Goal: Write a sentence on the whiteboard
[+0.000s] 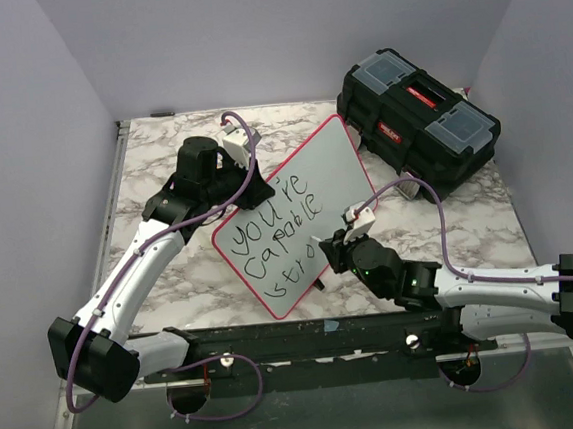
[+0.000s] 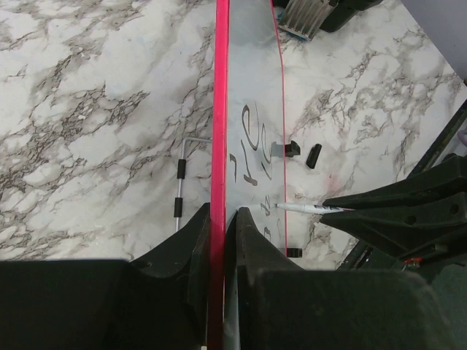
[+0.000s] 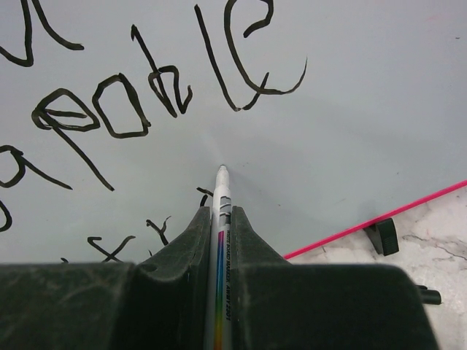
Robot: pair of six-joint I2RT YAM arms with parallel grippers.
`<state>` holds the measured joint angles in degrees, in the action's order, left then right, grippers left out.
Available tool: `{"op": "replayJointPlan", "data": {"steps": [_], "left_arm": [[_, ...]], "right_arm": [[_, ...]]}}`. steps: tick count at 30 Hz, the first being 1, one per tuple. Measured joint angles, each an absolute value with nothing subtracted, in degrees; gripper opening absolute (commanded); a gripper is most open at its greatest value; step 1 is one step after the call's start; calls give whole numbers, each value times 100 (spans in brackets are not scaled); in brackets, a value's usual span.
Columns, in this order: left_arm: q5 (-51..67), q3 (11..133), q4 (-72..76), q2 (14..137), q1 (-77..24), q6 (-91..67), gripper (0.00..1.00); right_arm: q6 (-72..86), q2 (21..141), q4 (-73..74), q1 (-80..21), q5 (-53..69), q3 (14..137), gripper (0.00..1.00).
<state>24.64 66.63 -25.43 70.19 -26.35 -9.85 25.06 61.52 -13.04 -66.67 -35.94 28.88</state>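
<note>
A black toolbox (image 1: 418,113) sits at the back right of the marbled surface (image 1: 173,295), near the top corner of the whiteboard (image 1: 314,187). I cannot tell whether the two touch. In the left wrist view a thin bent metal rod (image 2: 178,193) with two black sleeves lies on the surface just left of the board's red rim. A few small black clips (image 2: 314,155) lie to the rim's right. A dark rail (image 1: 307,338) runs across the near edge, by the board's lowest corner.

The whiteboard is held tilted, turned corner-down like a diamond, between my two arms. The left jaws are clamped on its upper left rim, one finger on either face, with the board edge-on between them. The sentence (image 1: 274,241) runs in black across the lower half: "you're", "capable", and a third line beginning "str". The right jaws are clenched on a white marker (image 3: 221,219) that sticks out straight ahead. Its tip is at the board face just past the end of that third line, though I cannot say for certain that it touches.

The left arm (image 1: 141,272) reaches forward from its base and bends inward, with its wrist at the board's edge. The right arm (image 1: 474,293) lies low and stretches leftward, its wrist pointed at the board's lower right side.
</note>
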Motion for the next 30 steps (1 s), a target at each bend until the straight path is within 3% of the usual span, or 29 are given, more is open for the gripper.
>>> {"op": "replayJointPlan", "data": {"steps": [30], "left_arm": [[2434,6663,-2550,7022,-2635,-985,0]], "right_arm": [[3000,5957,-1334,-6637,-3454,2373,1]]}}
